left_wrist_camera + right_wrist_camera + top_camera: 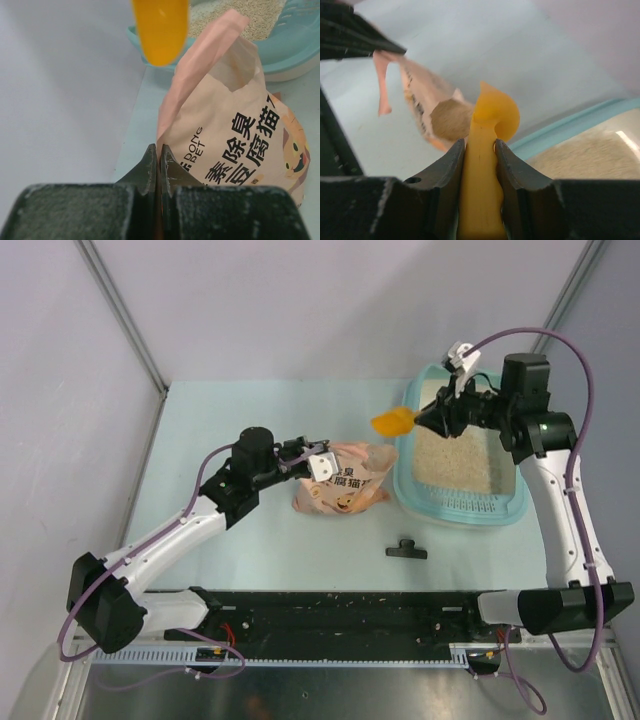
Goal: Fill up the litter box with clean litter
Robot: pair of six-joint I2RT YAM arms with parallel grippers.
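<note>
Jaws of the right gripper point(479, 147) pinch the orange scoop point(392, 421); those of the left gripper point(157, 152) squeeze the bag point(350, 490) by its edge. The litter box point(470, 516) sits far right, under the right arm, its long side running near to far, with litter point(455, 455) inside. The bag's mouth is left of the scoop. One box, one bag, one scoop.

I note pink-orange printed bag point(340, 487) mid-table, mouth open toward the right, orange scoop point(393, 421) just far-right of it, small black clip point(406, 550) near-right on the pale table point(200, 450).
</note>
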